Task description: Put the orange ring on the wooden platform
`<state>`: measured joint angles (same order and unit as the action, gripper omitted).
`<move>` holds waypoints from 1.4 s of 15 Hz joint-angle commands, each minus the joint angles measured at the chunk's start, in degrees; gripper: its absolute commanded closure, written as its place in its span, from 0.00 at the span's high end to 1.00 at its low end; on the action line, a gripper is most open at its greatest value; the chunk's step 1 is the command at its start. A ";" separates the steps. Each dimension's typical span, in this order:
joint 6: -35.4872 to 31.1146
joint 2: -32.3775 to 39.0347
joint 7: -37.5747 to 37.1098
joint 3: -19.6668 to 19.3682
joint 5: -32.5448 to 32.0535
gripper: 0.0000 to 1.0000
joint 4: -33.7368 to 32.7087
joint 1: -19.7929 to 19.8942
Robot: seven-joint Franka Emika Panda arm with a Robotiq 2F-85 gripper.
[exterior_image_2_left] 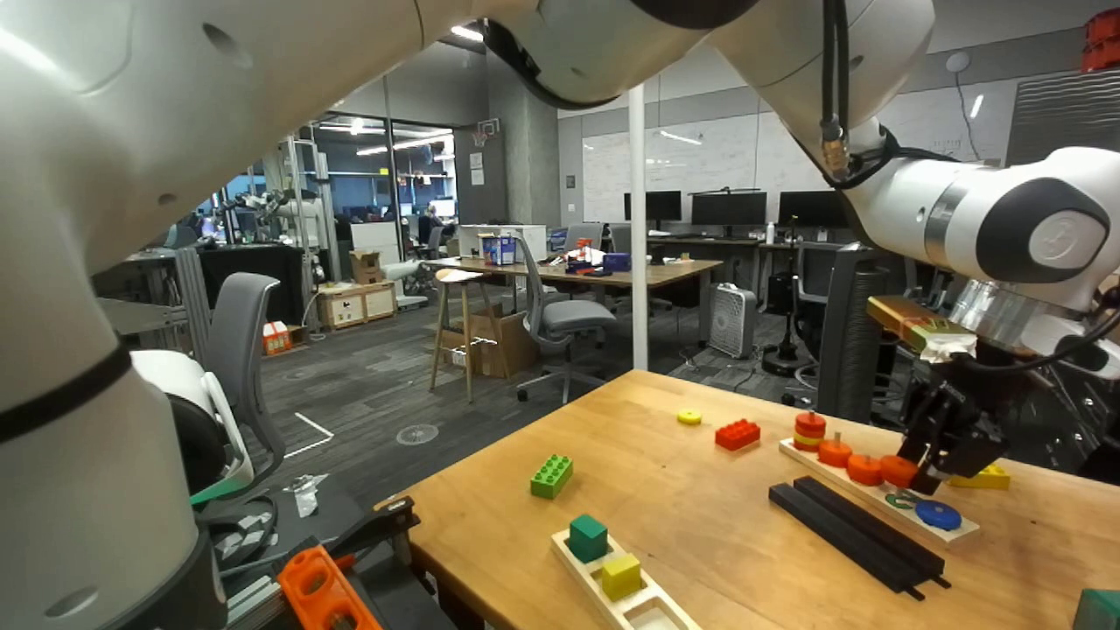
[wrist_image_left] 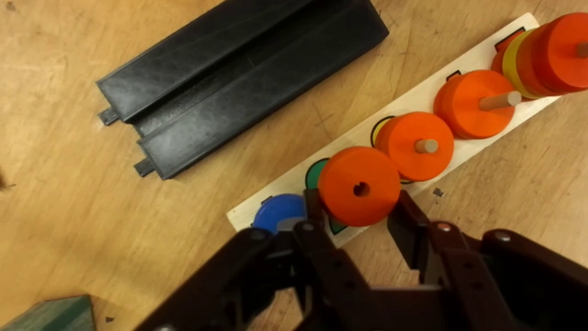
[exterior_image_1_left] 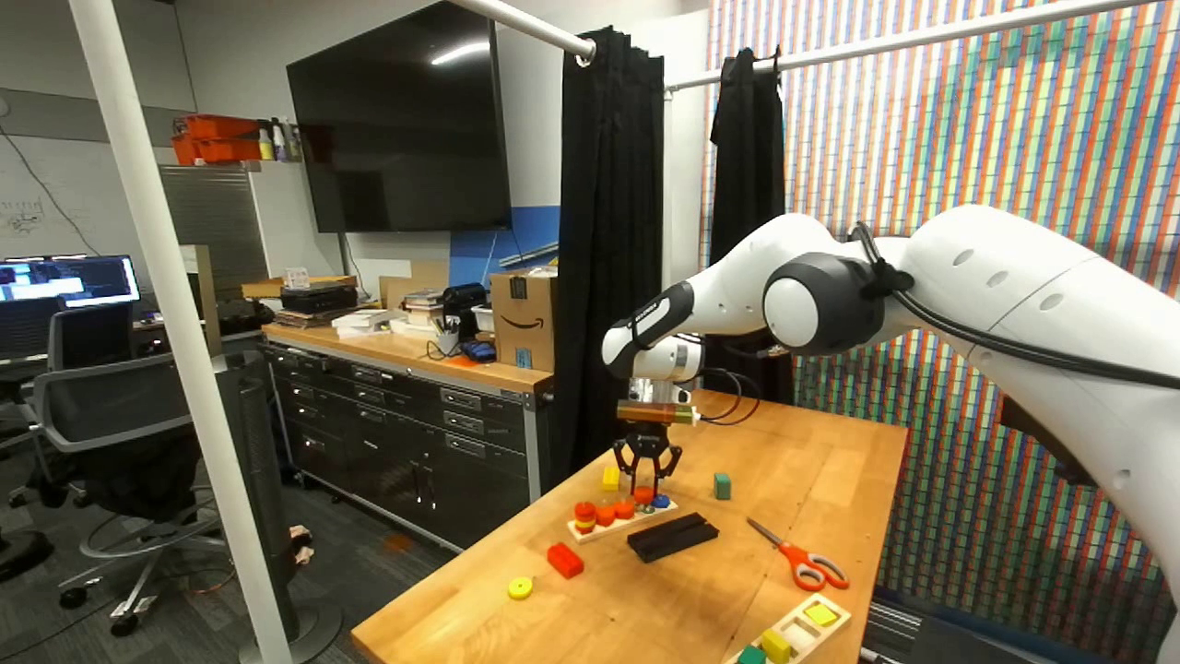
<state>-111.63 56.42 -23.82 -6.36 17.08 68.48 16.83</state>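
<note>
The wooden platform [wrist_image_left: 289, 177] is a narrow pale-wood board with pegs, seen in both exterior views [exterior_image_1_left: 627, 523] [exterior_image_2_left: 878, 493]. It bears orange rings, a red and yellow stack at one end and a blue disc [wrist_image_left: 275, 209] at the other. My gripper [wrist_image_left: 358, 197] is shut on an orange ring [wrist_image_left: 351, 172], one finger on each side. The ring is over the green printed spot, between the blue disc and another orange ring [wrist_image_left: 409, 151]. Its hole looks dark; I cannot tell whether a peg is in it. The gripper points down in both exterior views [exterior_image_1_left: 645, 487] [exterior_image_2_left: 923, 475].
A black grooved rectangle [wrist_image_left: 243, 78] lies beside the platform. Orange-handled scissors [exterior_image_1_left: 809, 572], a red brick [exterior_image_1_left: 564, 560], a yellow ring [exterior_image_1_left: 520, 587], a green block [exterior_image_1_left: 722, 486] and a yellow block [exterior_image_1_left: 611, 478] lie around. A wooden tray [exterior_image_2_left: 595, 586] holds coloured blocks.
</note>
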 commanded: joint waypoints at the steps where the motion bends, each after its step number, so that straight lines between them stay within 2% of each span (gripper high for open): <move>1: -0.34 -0.35 -0.76 -0.63 0.24 0.23 0.36 -0.61; 21: 0.30 1.27 -2.05 -0.72 0.12 0.23 -2.03 -0.78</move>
<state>-111.63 56.64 -24.61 -6.37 17.08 68.07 16.60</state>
